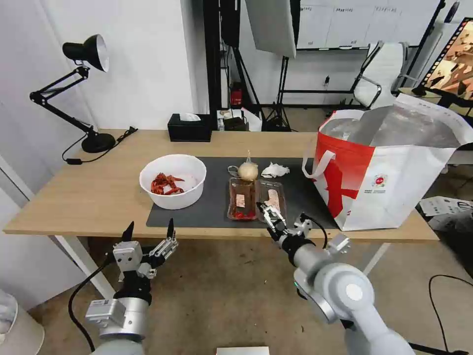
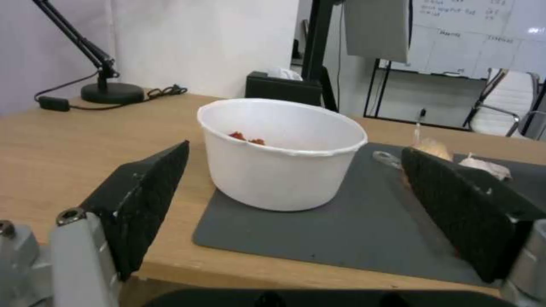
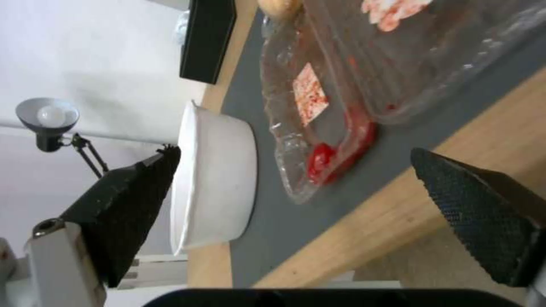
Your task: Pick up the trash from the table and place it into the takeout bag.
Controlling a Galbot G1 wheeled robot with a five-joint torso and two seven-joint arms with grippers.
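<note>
A light-wood counter (image 1: pixel 88 197) is covered at its middle by a dark grey mat (image 1: pixel 212 207). A black desk lamp (image 1: pixel 91 138) and a black tissue box (image 1: pixel 189 128) are set along its far edge, and a takeout bag (image 1: pixel 389 167) stands at its right end.

Both arms are built of rounded silver-grey metal segments. The left hand (image 1: pixel 150 230) carries two black, pointed, wedge-shaped fingers (image 2: pixel 145 192) with a dimpled grip texture, mounted on pale grey brackets with round screw heads. The right hand (image 1: pixel 266 213) has matching black textured fingers (image 3: pixel 483 213). Black cables loop beside each wrist, and a small white label sits on the left forearm.
</note>
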